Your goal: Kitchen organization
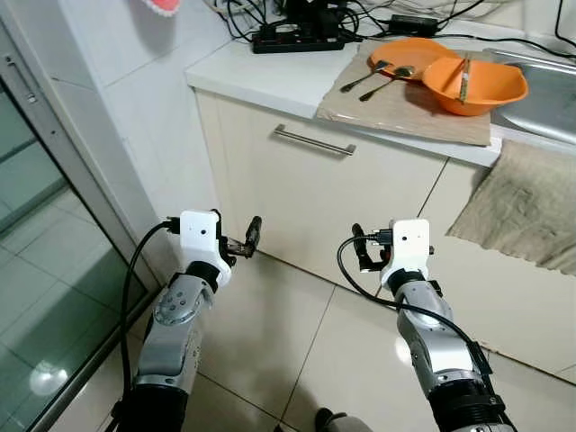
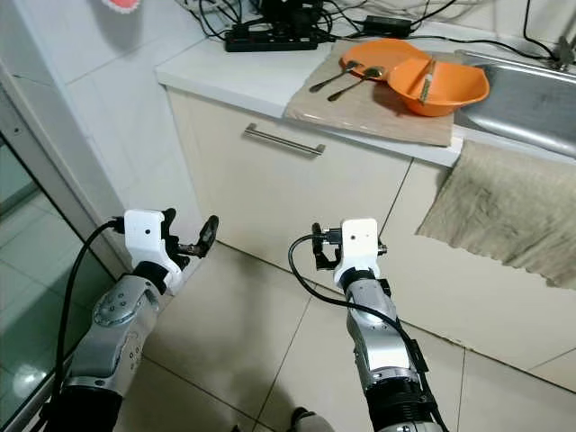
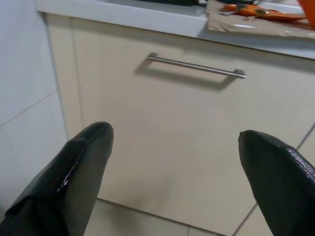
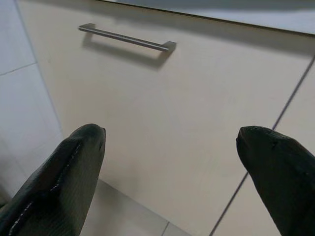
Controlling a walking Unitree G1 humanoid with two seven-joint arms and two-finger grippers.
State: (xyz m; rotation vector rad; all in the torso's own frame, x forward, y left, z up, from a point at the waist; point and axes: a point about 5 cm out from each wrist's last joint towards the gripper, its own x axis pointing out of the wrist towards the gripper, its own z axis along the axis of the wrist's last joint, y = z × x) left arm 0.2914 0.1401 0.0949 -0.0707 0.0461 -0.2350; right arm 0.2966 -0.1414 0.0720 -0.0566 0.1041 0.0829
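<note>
On the white counter [image 1: 270, 76] a brown mat [image 1: 405, 112] carries an orange bowl [image 1: 474, 85] with a utensil leaning in it, an orange plate [image 1: 407, 49] and two spoons [image 1: 385, 76]. Below is a cream cabinet front with a steel bar handle [image 1: 315, 141], which also appears as the handle [image 3: 195, 66] in the left wrist view. Both arms are held low in front of that cabinet, well under the counter. My left gripper [image 1: 250, 236] is open and holds nothing. My right gripper [image 1: 363, 248] is open too, with its fingers [image 4: 74, 167] spread wide before the cabinet.
A steel sink [image 1: 544, 99] lies at the counter's right, with a beige towel [image 1: 531, 207] hanging over the edge below it. A black power strip [image 1: 297, 39] with tangled cables sits at the back. A glass door [image 1: 36, 270] stands at the left beside a tiled wall.
</note>
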